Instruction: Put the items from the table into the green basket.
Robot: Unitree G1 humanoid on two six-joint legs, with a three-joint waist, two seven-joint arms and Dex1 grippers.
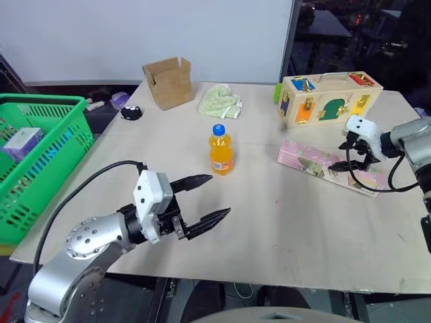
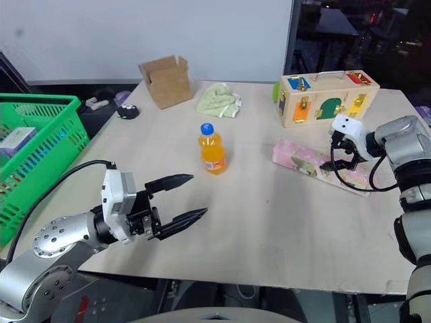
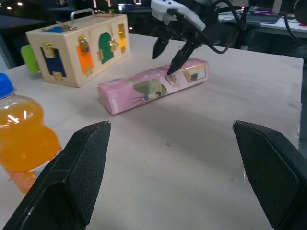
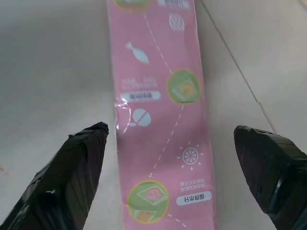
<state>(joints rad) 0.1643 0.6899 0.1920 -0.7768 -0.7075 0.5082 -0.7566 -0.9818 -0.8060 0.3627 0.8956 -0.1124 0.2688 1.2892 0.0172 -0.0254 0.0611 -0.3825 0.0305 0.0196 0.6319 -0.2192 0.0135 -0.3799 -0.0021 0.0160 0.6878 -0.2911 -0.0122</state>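
Several items left on the table [image 1: 283, 235]: right gripper [image 1: 355, 156] hangs spread over the pink carton [image 1: 328, 167] to straddle it, left gripper [image 1: 202, 203] idles empty and open beside the orange-drink bottle [image 1: 220, 150].

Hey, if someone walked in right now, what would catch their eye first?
Probably the right pincer hanging open just above the pink carton at the table's right side. Next, the orange-drink bottle upright mid-table, and the bright green basket off the left edge, a small box already inside it.
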